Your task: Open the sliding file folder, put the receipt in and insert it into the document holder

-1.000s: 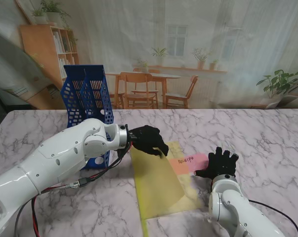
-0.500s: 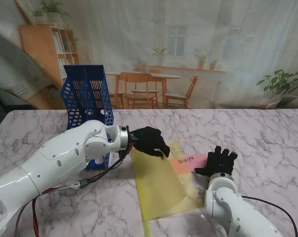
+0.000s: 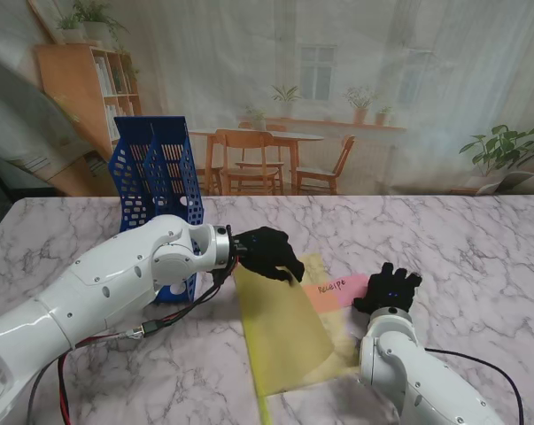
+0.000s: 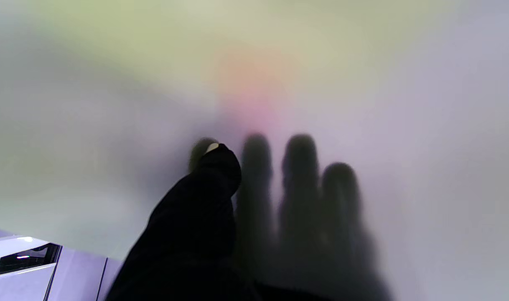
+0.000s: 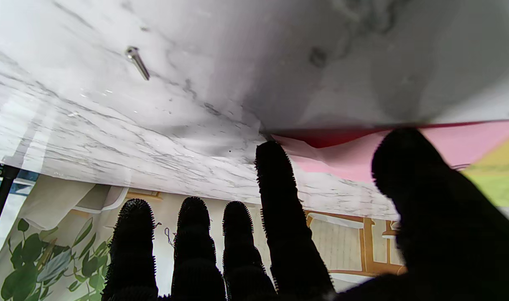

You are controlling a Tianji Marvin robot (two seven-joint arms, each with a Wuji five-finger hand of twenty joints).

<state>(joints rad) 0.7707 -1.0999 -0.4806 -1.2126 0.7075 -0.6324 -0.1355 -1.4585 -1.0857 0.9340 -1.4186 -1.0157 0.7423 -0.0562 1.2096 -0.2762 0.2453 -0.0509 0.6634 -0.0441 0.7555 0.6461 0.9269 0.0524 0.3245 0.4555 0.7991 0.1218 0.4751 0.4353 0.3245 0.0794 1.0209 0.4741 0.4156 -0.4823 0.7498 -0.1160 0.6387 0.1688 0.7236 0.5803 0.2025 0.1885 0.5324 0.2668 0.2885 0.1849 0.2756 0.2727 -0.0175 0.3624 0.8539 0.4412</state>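
- My left hand (image 3: 268, 251) stayed pinched on the top flap of the yellow folder (image 3: 284, 332), holding it lifted off the table (image 3: 479, 239).
- Over the last second my right hand (image 3: 388, 289) crept left, fingers spread, resting on the pink receipt (image 3: 336, 289); whether it gripped, I couldn't tell.
- The receipt sat half inside; the blue document holder (image 3: 156, 190) waited behind.

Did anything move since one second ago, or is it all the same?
Only a little. The right hand slid slightly left along the pink receipt, its arm swinging left too. The left hand kept holding the yellow folder cover up. The blue document holder stayed put.
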